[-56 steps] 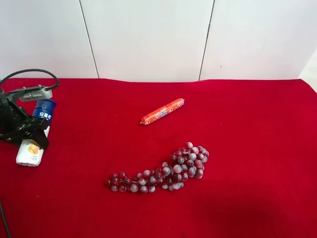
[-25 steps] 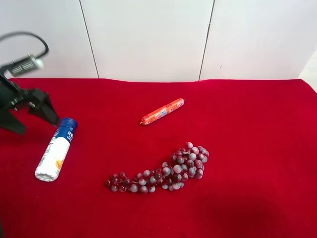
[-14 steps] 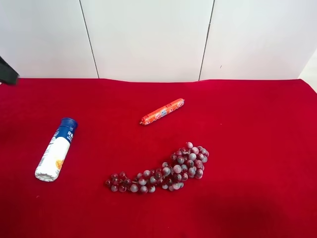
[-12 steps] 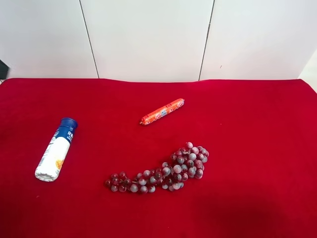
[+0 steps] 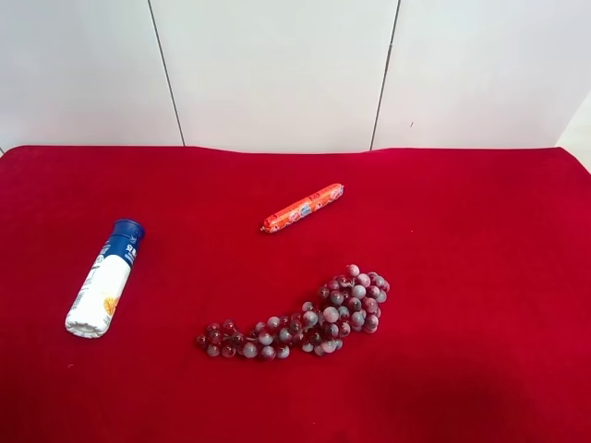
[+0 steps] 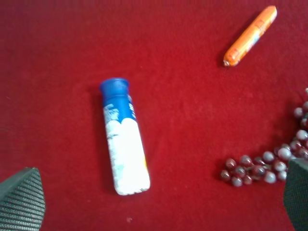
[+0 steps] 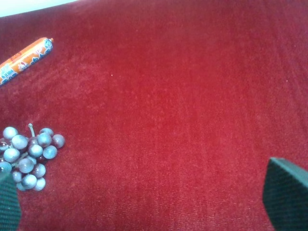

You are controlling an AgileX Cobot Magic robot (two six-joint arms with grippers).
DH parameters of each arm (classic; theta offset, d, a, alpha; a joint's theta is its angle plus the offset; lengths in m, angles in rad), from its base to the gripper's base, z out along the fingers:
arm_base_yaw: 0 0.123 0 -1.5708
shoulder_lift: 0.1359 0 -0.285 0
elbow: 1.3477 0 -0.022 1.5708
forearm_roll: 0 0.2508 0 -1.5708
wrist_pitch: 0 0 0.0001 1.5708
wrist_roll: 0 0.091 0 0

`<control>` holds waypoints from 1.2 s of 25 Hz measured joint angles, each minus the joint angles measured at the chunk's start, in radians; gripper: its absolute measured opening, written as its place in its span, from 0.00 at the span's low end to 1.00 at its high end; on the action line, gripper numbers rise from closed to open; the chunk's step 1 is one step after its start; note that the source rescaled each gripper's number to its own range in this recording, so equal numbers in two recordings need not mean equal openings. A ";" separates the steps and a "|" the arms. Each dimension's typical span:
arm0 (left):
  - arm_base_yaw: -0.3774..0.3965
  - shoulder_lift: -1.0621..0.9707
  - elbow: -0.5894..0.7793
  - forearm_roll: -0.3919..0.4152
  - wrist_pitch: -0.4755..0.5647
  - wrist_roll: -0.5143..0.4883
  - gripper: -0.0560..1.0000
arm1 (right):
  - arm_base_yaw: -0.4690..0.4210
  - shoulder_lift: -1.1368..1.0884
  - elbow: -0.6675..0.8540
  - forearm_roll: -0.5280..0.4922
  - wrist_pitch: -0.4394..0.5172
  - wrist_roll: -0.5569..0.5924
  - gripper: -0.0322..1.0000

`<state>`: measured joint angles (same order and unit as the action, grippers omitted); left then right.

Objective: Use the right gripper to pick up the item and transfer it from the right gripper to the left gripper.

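The item, a white bottle (image 5: 103, 279) with a dark blue cap, lies on its side on the red cloth at the exterior high view's left, held by nothing. The left wrist view shows the bottle (image 6: 124, 144) lying free on the cloth. My left gripper (image 6: 159, 197) is open above the cloth, its fingertips (image 6: 21, 197) far apart and clear of the bottle. My right gripper (image 7: 147, 199) is open too, over bare cloth with nothing between its fingers (image 7: 286, 192). Neither arm appears in the exterior high view.
A bunch of red-grey grapes (image 5: 305, 318) lies mid-table, also seen as grapes (image 7: 29, 156) and grapes (image 6: 269, 166) in the wrist views. An orange sausage stick (image 5: 303, 208) lies behind it. White wall panels stand past the red cloth (image 5: 462, 277).
The arm at the exterior high view's left rose away from the bottle and left that view at the upper left. The bottle has shifted a little to the right.
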<state>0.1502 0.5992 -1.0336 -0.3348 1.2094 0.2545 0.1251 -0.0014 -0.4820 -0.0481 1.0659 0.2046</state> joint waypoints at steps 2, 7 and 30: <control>0.000 -0.065 0.021 0.026 0.001 -0.022 1.00 | 0.000 0.000 0.000 0.000 0.000 0.000 1.00; 0.000 -0.219 0.113 0.064 0.001 -0.055 1.00 | 0.000 0.000 0.000 0.000 0.000 0.000 1.00; 0.000 -0.589 0.518 0.166 -0.129 -0.063 1.00 | 0.000 0.000 0.000 0.000 0.000 0.000 1.00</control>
<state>0.1502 0.0106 -0.5160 -0.1691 1.0807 0.1920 0.1251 -0.0014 -0.4820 -0.0481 1.0659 0.2046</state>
